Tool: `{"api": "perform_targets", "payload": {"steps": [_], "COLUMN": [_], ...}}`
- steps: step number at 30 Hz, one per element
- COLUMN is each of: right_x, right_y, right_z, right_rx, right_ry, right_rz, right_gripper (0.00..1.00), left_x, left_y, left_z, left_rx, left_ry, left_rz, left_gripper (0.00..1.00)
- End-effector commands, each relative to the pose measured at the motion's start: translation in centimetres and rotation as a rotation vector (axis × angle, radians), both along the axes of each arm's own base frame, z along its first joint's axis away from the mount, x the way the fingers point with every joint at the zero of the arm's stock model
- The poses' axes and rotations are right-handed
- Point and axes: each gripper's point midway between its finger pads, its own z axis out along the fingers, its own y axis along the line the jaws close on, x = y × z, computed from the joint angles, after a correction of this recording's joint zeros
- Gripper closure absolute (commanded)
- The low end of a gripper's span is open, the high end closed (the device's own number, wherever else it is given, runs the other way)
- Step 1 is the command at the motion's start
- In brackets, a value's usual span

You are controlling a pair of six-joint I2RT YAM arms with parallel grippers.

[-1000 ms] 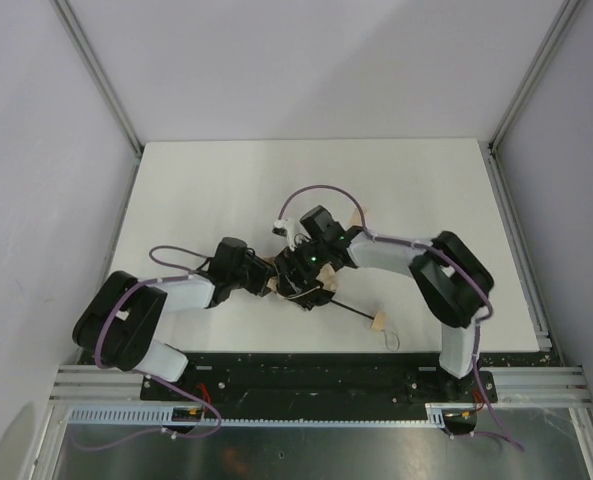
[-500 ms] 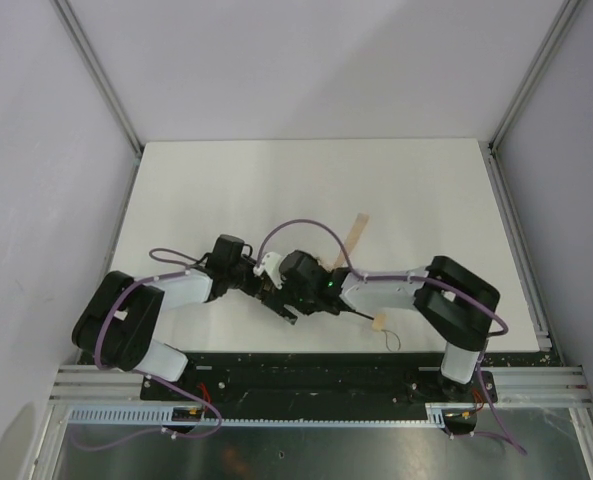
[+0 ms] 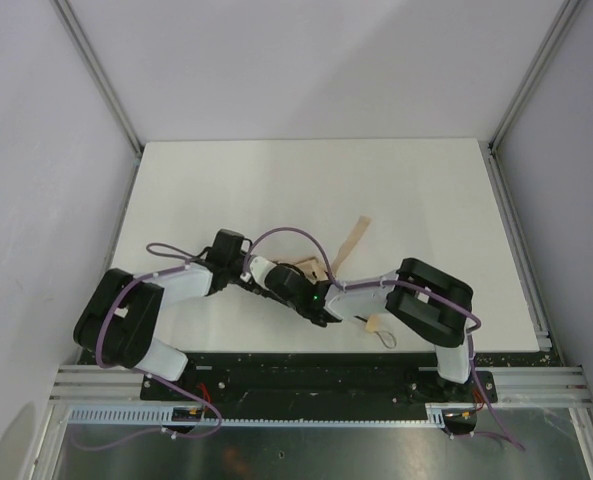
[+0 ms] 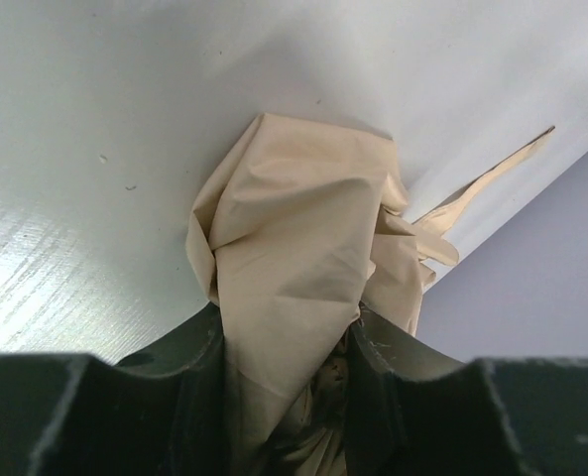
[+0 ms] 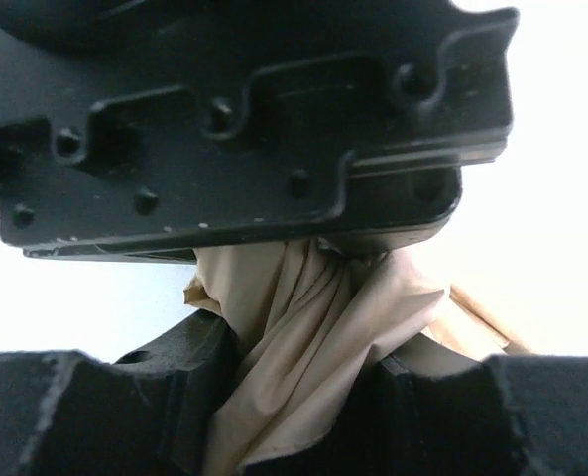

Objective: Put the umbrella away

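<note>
The umbrella's beige canopy (image 3: 309, 268) lies bunched on the white table between my two grippers. Its tan strap (image 3: 354, 238) trails toward the back right, and its pale wooden handle (image 3: 374, 323) rests near the front edge. My left gripper (image 3: 261, 272) is shut on the folded fabric (image 4: 294, 228), which fills the gap between its jaws (image 4: 289, 332). My right gripper (image 3: 288, 284) meets it head-on and is shut on the same fabric (image 5: 308, 297), which is pinched between its fingers (image 5: 303, 367). The left gripper's black body (image 5: 244, 119) sits just above. Most of the shaft is hidden under the right arm.
The white table (image 3: 226, 180) has grey walls on three sides and metal rails along its left and right edges. A thin cord loop (image 3: 388, 340) lies by the handle at the front edge. Purple cables arch over both wrists.
My right gripper moved left and nearer along the umbrella, then closed on the canopy right beside the left gripper. The left gripper kept its hold and shifted slightly.
</note>
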Motion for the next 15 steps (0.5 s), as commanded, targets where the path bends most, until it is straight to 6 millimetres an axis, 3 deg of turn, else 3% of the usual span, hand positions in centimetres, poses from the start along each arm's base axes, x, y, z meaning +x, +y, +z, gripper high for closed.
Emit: {"api": "perform_targets", "payload": {"steps": [1,2,7,8,10,15], "right_x": [-2.4,-2.5,-3.9,-4.1,-4.4,-4.5], "right_y": [-4.7,-4.6,-4.1,-4.1,-4.0,-3.7], "right_z": [-7.8,-7.8,-7.5,-7.4,-7.1,-6.7], "right_rx": [-0.082,-0.052,0.084,0.114,0.184,0.361], "right_ry": [0.33,0.379,0.615,0.659,0.747,0.943], "right_rz": [-0.004,0.014,0.131,0.145,0.168,0.207], "right_gripper": [1.0,1.0,1.0,1.0,1.0,1.0], "left_x": [-1.4,-1.0,1.6,2.0,2.7,3.3], "left_y": [-0.8,-0.7,1.0,1.5,2.6,5.2], "left_z": [0.5,0.9,3.8,4.5,5.8,8.2], "left_rx": [-0.007,0.005,0.087,0.1,0.127,0.152], "left_ry": [0.044,0.012,-0.192,-0.23,-0.304,-0.415], "left_rz": [-0.087,-0.101,-0.14,-0.141,-0.141,-0.11], "left_gripper": [0.96,0.87,0.15,0.08,0.02,0.01]}}
